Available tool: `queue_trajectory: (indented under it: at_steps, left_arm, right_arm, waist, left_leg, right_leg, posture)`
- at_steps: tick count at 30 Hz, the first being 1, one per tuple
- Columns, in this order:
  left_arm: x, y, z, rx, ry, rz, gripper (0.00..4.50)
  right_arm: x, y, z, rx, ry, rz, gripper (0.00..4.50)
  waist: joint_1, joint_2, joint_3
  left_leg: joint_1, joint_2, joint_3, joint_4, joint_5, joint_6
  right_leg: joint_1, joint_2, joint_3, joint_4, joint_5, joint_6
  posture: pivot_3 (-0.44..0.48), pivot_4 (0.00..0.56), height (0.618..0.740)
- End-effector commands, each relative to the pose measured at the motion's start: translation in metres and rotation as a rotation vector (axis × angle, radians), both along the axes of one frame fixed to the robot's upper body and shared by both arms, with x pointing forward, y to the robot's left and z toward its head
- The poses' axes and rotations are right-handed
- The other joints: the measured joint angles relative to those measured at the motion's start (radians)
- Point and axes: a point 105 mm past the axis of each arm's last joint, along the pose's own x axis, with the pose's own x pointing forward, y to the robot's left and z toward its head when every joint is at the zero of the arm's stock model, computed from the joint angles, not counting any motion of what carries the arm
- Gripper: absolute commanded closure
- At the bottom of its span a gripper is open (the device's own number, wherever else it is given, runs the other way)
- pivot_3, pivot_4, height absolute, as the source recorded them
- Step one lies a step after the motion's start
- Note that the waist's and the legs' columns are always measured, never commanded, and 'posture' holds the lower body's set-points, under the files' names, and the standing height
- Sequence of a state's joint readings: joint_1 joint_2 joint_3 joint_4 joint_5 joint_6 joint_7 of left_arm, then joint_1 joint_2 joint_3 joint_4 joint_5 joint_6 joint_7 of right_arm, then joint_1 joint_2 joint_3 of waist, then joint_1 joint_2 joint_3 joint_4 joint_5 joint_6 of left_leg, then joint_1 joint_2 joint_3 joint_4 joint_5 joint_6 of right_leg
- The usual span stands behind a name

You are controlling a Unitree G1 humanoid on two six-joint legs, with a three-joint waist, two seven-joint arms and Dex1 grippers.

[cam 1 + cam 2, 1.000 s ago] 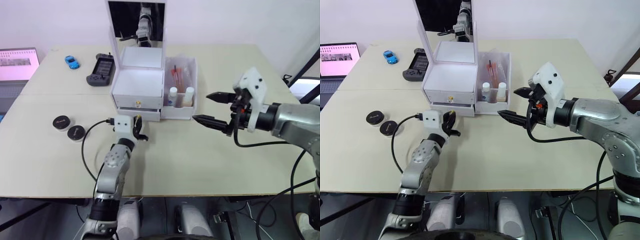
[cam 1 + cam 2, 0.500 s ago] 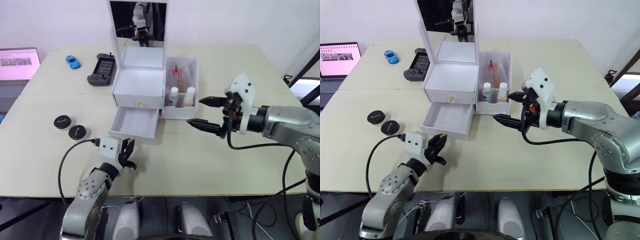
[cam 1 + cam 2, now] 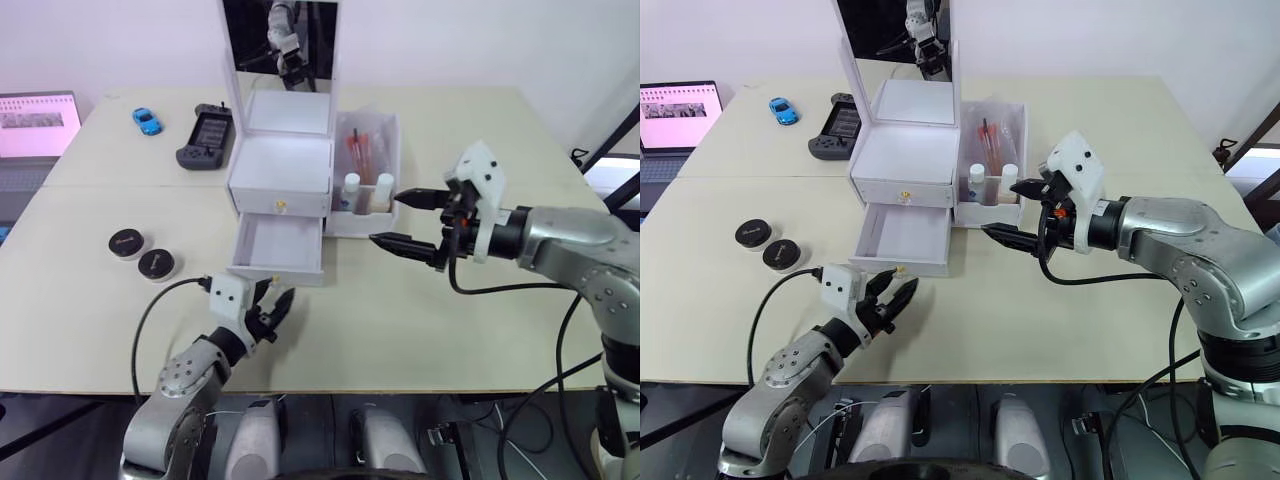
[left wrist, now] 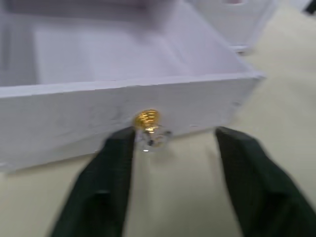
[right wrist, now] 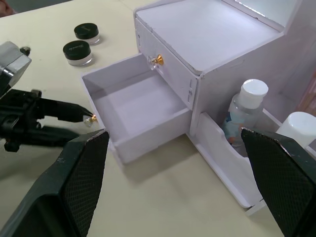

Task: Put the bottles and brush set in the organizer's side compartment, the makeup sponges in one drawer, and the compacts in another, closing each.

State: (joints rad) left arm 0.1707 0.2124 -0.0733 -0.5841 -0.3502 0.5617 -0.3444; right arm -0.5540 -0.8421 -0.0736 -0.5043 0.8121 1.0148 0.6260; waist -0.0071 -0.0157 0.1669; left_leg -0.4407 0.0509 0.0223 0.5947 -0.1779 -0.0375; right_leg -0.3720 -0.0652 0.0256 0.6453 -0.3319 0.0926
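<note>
Left wrist view: left gripper [image 4: 170, 148] open, fingers astride lower drawer's gold knob [image 4: 147, 118], holding nothing. Right gripper [image 3: 405, 220] open, empty, beside organizer [image 3: 285, 175]. Bottles [image 3: 365, 192] in side bin. Compacts [image 3: 140, 254] on table.

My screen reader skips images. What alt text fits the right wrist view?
A white organizer with its lower drawer pulled open and empty; the left hand sits open at its gold knob. Two compacts lie beyond, two bottles stand in the side compartment.
</note>
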Motion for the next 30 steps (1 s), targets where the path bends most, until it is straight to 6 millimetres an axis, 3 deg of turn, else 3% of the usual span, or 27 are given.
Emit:
queue_trajectory:
  at_steps: [1, 5, 12, 14, 17, 21, 24, 28, 30]
  left_arm:
    - [0.000, -0.006, 0.008, -0.026, -0.033, -0.052, 0.05]
    - [0.000, 0.001, 0.009, -0.021, -0.037, -0.044, 0.05]
    - [-0.022, 0.045, 0.017, -0.002, -0.053, -0.062, 0.05]
    - [-0.026, 0.061, 0.019, 0.002, -0.047, -0.059, 0.05]
    - [-0.019, 0.103, 0.022, 0.052, -0.029, 0.000, 0.05]
    - [0.004, 0.156, 0.047, 0.250, -0.093, 0.002, 0.05]
    - [0.023, 0.194, 0.081, 0.328, -0.136, 0.008, 0.05]
    - [0.045, 0.232, 0.122, 0.333, -0.140, 0.075, 0.05]
    - [0.054, 0.248, 0.133, 0.380, -0.130, 0.105, 0.05]
  right_arm:
    - [0.000, 0.002, 0.012, 0.008, -0.061, 0.013, 0.00]
    - [0.001, 0.002, 0.014, 0.007, -0.070, 0.014, 0.00]
    - [0.001, -0.003, 0.016, 0.015, -0.077, 0.014, 0.00]
    - [0.000, -0.011, 0.017, 0.024, -0.078, 0.002, 0.00]
    - [-0.007, -0.039, 0.020, 0.029, -0.062, -0.044, 0.00]
    - [-0.016, -0.076, 0.023, 0.070, -0.067, -0.114, 0.00]
    - [-0.021, -0.103, 0.019, 0.092, -0.071, -0.176, 0.00]
    - [-0.024, -0.131, 0.007, 0.125, -0.036, -0.299, 0.00]
    - [-0.030, -0.139, -0.002, 0.108, -0.009, -0.332, 0.00]
  waist:
    - [-0.002, 0.000, 0.000]
    - [-0.005, 0.000, 0.000]
    - [-0.007, 0.000, 0.000]
    - [-0.004, 0.000, 0.000]
    - [0.011, -0.001, 0.000]
    - [0.020, -0.002, 0.000]
    - [0.018, -0.003, 0.000]
    - [0.008, -0.003, 0.000]
    - [0.003, -0.003, 0.000]
  left_leg:
    - [0.000, 0.000, 0.000, 0.000, 0.000, 0.000]
    - [0.000, -0.001, 0.000, 0.000, 0.000, 0.000]
    - [0.000, 0.001, 0.001, 0.000, 0.000, 0.000]
    - [0.000, 0.001, 0.001, 0.000, 0.000, 0.000]
    - [0.000, 0.000, 0.000, 0.001, 0.000, 0.000]
    - [0.000, 0.001, 0.001, 0.002, 0.000, 0.000]
    - [0.000, 0.002, 0.002, 0.002, 0.000, 0.000]
    - [0.000, 0.003, 0.004, 0.000, 0.000, 0.000]
    - [-0.001, 0.002, 0.004, -0.001, 0.000, 0.000]
  right_leg:
    - [-0.001, 0.001, 0.000, 0.000, 0.000, 0.000]
    - [-0.001, 0.003, -0.001, 0.001, 0.000, 0.000]
    - [-0.002, 0.005, -0.001, 0.003, 0.000, 0.000]
    - [-0.002, 0.003, -0.001, 0.003, 0.000, 0.000]
    - [-0.001, 0.001, -0.002, 0.001, 0.000, 0.000]
    - [-0.002, 0.000, -0.001, 0.000, 0.001, -0.002]
    - [-0.004, -0.001, -0.002, 0.000, 0.001, -0.003]
    - [-0.003, -0.002, 0.001, 0.000, 0.002, -0.004]
    - [-0.003, -0.001, 0.001, 0.000, 0.002, -0.004]
  posture:
    - [0.000, 0.150, 0.740]
    - [0.000, 0.150, 0.740]
    - [0.000, 0.150, 0.740]
    - [0.000, 0.150, 0.740]
    - [0.000, 0.150, 0.740]
    - [0.000, 0.150, 0.740]
    - [0.000, 0.150, 0.740]
    - [0.000, 0.150, 0.740]
    - [0.000, 0.150, 0.740]
